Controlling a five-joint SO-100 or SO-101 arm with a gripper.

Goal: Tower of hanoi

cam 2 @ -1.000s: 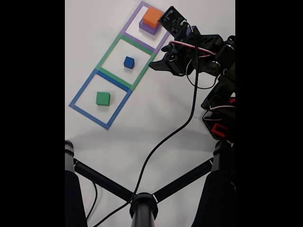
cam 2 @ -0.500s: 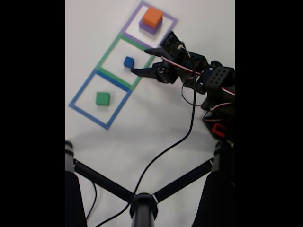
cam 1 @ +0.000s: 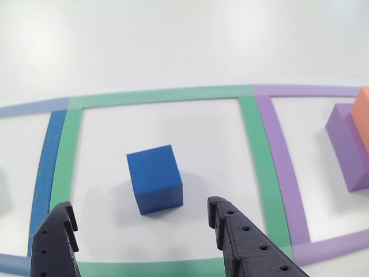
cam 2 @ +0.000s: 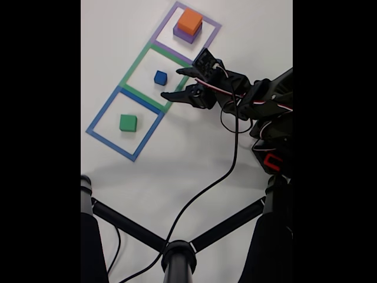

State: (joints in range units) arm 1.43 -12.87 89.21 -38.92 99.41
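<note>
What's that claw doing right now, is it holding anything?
Gripper: open and empty, jaws spread just short of the blue cube.

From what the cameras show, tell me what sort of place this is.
Likely a hobby or lab tabletop test rig: a plain white table, taped coloured squares holding foam blocks such as the blue cube, and a black camera stand.

Place: we read this as a robotics test bench, lab or hobby, we cannot tell which.
Surface: a plain white tabletop (cam 2: 194, 153) with taped square outlines (cam 2: 124, 123) running from 8 to 1 o'clock.
Rig: a black stand (cam 2: 177, 253) at 6 o'clock, with a loose black cable (cam 2: 206, 187) trailing across.
Arm: a small exposed-wire robot arm (cam 2: 265, 112) at 3 o'clock.
</note>
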